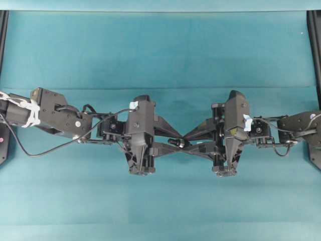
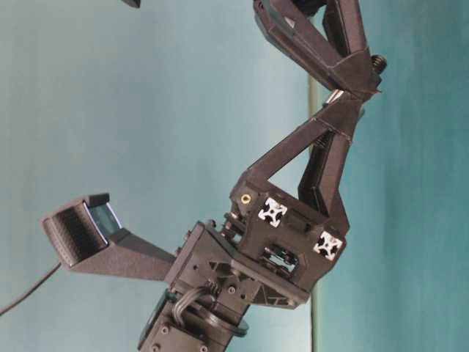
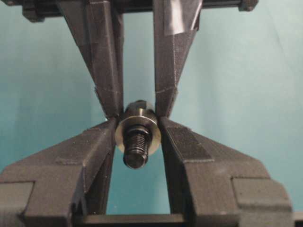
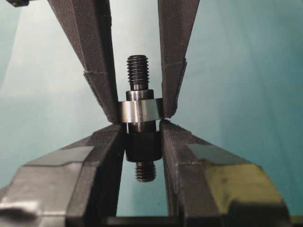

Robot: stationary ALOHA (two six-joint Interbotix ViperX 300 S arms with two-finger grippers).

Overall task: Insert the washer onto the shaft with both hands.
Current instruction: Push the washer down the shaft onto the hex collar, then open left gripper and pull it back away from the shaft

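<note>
We see a creased teal cloth tabletop (image 1: 160,45), black rails at its edges, both pincers meeting mid-air above it, right gripper (image 4: 142,124) clamping the dark grey stepped metal shaft (image 4: 140,146), left gripper (image 3: 138,119) pinching the silvery metal washer (image 3: 138,130) ringed around that shaft.

Count: two arms, left hand (image 1: 176,143) and right hand (image 1: 186,138); one shaft (image 4: 140,125); one washer (image 3: 138,133); one table (image 1: 160,50).

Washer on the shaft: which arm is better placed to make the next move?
Left. The left gripper holds the washer, already around the shaft, so it can likely nudge or release it; the right gripper is clamping the shaft's collar.
</note>
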